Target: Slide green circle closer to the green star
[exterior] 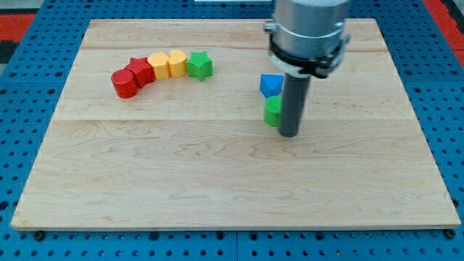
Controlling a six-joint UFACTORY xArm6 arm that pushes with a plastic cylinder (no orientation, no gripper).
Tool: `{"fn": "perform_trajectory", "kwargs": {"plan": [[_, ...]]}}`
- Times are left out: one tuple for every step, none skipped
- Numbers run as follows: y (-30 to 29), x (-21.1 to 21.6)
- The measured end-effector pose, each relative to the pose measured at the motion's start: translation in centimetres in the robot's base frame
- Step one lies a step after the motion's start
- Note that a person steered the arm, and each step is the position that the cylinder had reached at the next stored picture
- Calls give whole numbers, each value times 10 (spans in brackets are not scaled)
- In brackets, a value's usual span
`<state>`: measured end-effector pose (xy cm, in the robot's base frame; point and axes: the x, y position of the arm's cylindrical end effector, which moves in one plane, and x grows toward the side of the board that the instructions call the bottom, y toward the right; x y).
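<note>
**Asker:** Where are you, and where is the thing you have to move?

**Me:** My tip (289,134) rests on the surface (217,181), right of centre, touching or just beside the right side of the green circle (272,112). I have no fingers, only a plain rod, so nothing opens, closes or holds. The green star (199,65) sits well apart, toward the far edge and the far-left corner, at the right end of a curved row: yellow block (176,63), orange-yellow block (159,68), red star-like block (140,72), red cylinder (124,84).

**Asker:** What could go wrong from here?

**Me:** A blue block (271,84) stands touching the circle's far side. If I push too much toward the far edge, I judge the circle would drive the blue block along with it. The circle is round, so an off-centre push could let it roll off my tip sideways. And if I overshoot, the circle would strike the star and jostle the whole row.

**Asker:** Any writing or brand to read?

**Me:** None that I can make out, on blocks, surface or arm.
</note>
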<state>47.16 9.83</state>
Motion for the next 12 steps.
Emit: {"fn": "perform_trajectory", "kwargs": {"plan": [[6,-5],[-10,-16],[-45,-30],[-54,-35],[-62,-42],[-69,-56],[-81,-68],[-91,-79],[-96,-84],[-96,-84],[-98,-85],[-98,-85]]}}
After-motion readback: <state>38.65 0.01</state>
